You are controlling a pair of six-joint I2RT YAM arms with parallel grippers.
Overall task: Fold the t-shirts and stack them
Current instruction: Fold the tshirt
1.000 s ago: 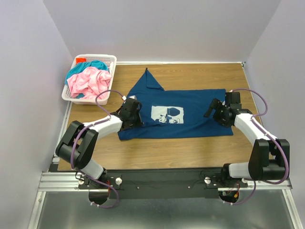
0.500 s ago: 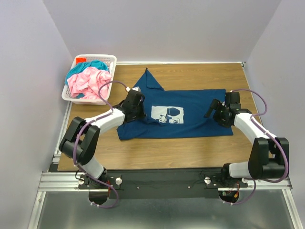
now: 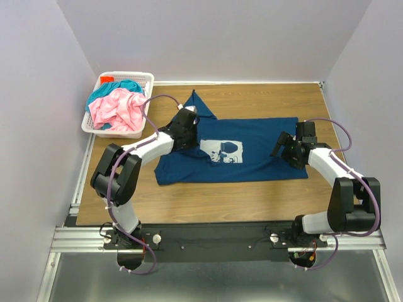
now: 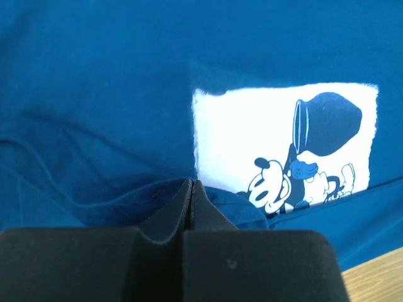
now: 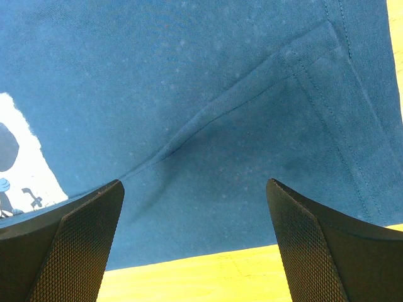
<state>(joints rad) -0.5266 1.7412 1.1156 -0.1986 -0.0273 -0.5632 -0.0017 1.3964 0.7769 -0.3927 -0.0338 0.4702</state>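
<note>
My left end effector point(image 4: 192, 186) is pinched together on a fold of the dark blue t-shirt point(image 3: 252, 157), which is spread on the wooden worktop point(image 3: 252, 195). My right end effector point(image 5: 194, 184) hovers, jaws apart, over its right hem. A thin pinch could slip, or drag the whole shirt askew across that smooth surface. Pale walls point(image 3: 220, 38) close in left, right and far.
</note>
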